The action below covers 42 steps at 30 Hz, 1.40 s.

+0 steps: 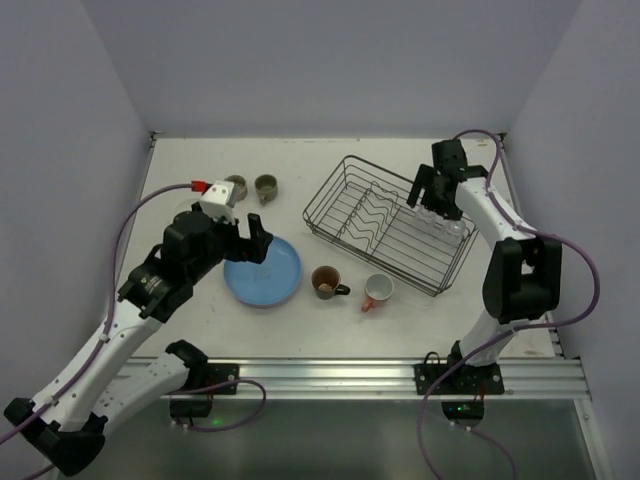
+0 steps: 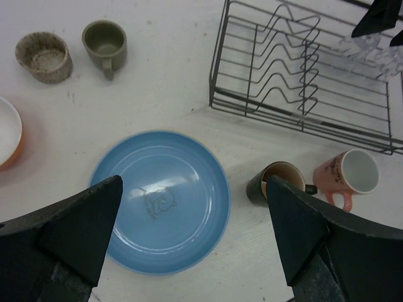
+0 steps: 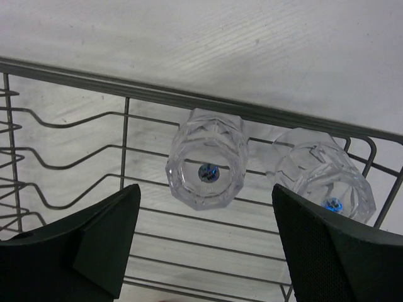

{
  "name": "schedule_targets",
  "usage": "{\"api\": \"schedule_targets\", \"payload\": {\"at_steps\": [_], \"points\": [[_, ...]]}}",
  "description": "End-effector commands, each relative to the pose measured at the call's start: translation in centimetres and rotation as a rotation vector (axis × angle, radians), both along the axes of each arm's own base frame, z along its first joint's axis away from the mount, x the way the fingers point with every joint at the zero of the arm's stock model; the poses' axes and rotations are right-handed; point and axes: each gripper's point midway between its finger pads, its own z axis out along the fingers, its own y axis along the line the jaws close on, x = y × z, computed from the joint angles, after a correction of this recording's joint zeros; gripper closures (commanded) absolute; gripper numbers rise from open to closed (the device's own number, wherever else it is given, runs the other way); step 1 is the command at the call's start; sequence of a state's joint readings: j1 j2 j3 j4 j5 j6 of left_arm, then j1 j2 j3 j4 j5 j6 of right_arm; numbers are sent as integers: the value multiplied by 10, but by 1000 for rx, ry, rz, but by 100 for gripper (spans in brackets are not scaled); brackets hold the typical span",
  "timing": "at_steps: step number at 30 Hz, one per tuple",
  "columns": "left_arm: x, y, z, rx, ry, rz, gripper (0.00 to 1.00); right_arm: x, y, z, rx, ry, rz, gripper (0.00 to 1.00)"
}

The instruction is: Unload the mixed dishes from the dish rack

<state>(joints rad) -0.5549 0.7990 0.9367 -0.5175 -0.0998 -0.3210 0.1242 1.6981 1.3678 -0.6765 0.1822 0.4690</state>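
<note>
Left end effector (image 2: 195, 189) spread wide, hovering over blue plate (image 2: 189, 236) on table (image 2: 164, 94). Right end effector (image 3: 206, 192) wide, straddling clear glass (image 3: 206, 160) in dish rack (image 3: 157, 94), fingers clear of it.

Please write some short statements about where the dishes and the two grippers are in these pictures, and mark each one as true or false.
1. A clear glass and a second glass are inside the dish rack. True.
2. The light blue plate stands between the rack's dividers. False: it lies flat on the table, outside the rack.
3. The right gripper is clamped on a glass. False: its jaws are open above the first glass.
4. The brown mug and the pink mug are on the table, outside the rack. True.
5. The left gripper is shut. False: it is open, above the plate.
</note>
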Motion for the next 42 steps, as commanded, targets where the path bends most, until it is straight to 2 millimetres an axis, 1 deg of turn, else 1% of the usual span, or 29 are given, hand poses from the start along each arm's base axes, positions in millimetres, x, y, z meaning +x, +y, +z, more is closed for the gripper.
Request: {"api": "schedule_targets", "payload": {"at_steps": [1,2,3,4,8,11,15,16,17,19,23,24,26,27,28,29,30,31,32,33,34,35,36,37,38,39,40,41,42], "points": [[8,3,-37,69,53,16,0,25,-6,6,-45,-43,-13,14],[5,2,-46,76,74,8,0,27,-6,4,-50,-36,-4,15],[4,1,-49,76,79,2,0,30,-6,2,-53,-35,-2,16],[4,0,-51,76,79,-3,0,31,-6,-5,-56,-20,-3,17],[3,-2,-51,72,80,-20,0,36,-4,-17,-55,15,10,25],[3,-3,-53,74,84,-25,0,35,-2,-19,-49,25,14,42],[3,-5,-54,72,87,-35,0,28,-3,-14,-55,13,11,53],[3,-6,-54,71,88,-36,0,28,-3,-13,-56,9,15,59],[3,-7,-53,68,86,-40,0,27,-3,-11,-57,6,18,68],[3,-7,-51,62,82,-40,0,25,-1,-7,-48,3,25,74],[3,-12,-41,26,74,-54,0,14,7,16,7,-60,45,79],[3,-15,-37,1,75,-54,0,11,9,34,26,-104,55,80],[3,-23,-26,-60,64,-67,0,2,17,45,71,-137,79,81],[-1,-30,-21,-94,62,-97,0,-3,19,66,89,-192,89,82],[-1,-34,-18,-121,56,-112,0,-7,21,74,103,-213,91,82],[-3,-45,-7,-183,36,-158,0,-13,27,77,136,-222,113,82],[-5,-52,-2,-219,27,-189,0,-21,30,97,160,-276,130,82],[-15,-67,-5,-264,41,-278,0,-23,33,107,181,-308,137,82],[-14,-79,15,-349,-30,-334,0,-32,43,111,237,-316,176,82],[-19,-89,22,-400,-56,-395,0,-37,49,119,266,-343,201,82],[-31,-99,13,-438,-49,-483,0,-45,55,140,304,-409,224,83],[-34,-106,36,-519,-134,-536,0,-53,61,143,340,-419,250,83],[-39,-112,39,-554,-150,-582,0,-64,77,153,418,-435,324,83],[-51,-117,51,-599,-235,-672,0,-75,86,167,472,-486,361,83],[-55,-122,53,-635,-237,-707,0,-83,94,174,518,-501,399,83],[-66,-126,51,-649,-243,-774,0,-96,112,190,619,-523,486,83],[-77,-129,69,-676,-334,-845,0,-110,118,198,669,-546,526,83],[-80,-135,67,-679,-334,-881,0,-120,125,204,721,-553,558,83],[-89,-140,74,-680,-356,-930,0,-136,140,223,831,-571,652,83]]}}
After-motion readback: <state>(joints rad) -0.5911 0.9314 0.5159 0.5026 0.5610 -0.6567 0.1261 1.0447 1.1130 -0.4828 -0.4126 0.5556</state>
